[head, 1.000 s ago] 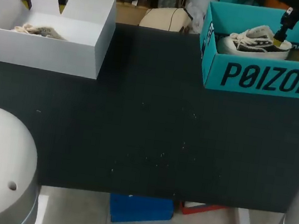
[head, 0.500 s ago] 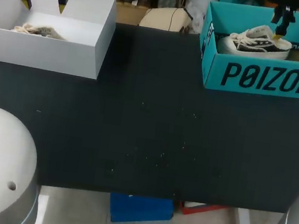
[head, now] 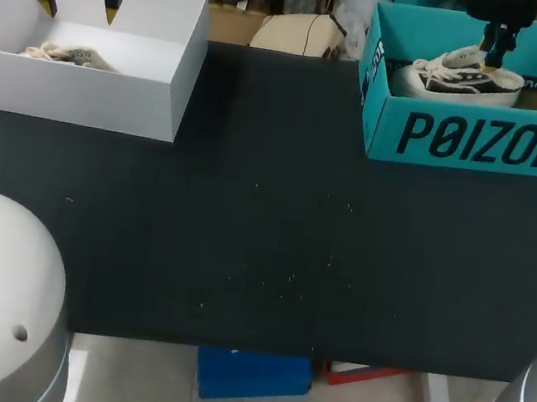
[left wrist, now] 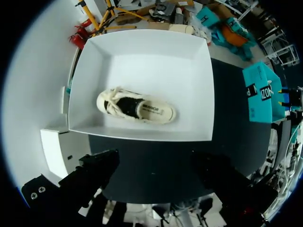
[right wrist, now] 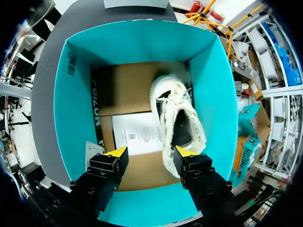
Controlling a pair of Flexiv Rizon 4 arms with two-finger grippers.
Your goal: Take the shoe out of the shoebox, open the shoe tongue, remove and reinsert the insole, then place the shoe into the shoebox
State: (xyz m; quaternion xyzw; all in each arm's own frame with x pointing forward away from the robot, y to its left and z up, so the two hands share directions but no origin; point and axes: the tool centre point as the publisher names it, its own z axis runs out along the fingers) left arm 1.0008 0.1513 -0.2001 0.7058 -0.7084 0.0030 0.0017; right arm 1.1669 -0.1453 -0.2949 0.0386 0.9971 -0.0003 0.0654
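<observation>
A teal shoebox [head: 470, 140] stands at the table's far right with a white and black sneaker [head: 459, 78] inside. My right gripper [head: 490, 58] hangs over that box, above the shoe. In the right wrist view the sneaker [right wrist: 180, 120] lies on the cardboard floor just ahead of one fingertip, and the right gripper [right wrist: 150, 153] is open with nothing between its fingers. At the far left, a white box [head: 82, 92] holds a cream sneaker [head: 68, 55]. My left gripper [head: 77, 4] hovers open above it; in its own view the cream sneaker [left wrist: 137, 108] lies well below the left gripper [left wrist: 158, 172].
The black table top [head: 265, 221] stretches between the two boxes. A sheet of paper [right wrist: 135, 135] lies on the teal box's floor beside the sneaker. The teal box's walls [right wrist: 71, 109] rise around the right gripper.
My right gripper has shifted a little to the left over the sneaker and its fingers have drawn closer together. The left arm has not moved.
</observation>
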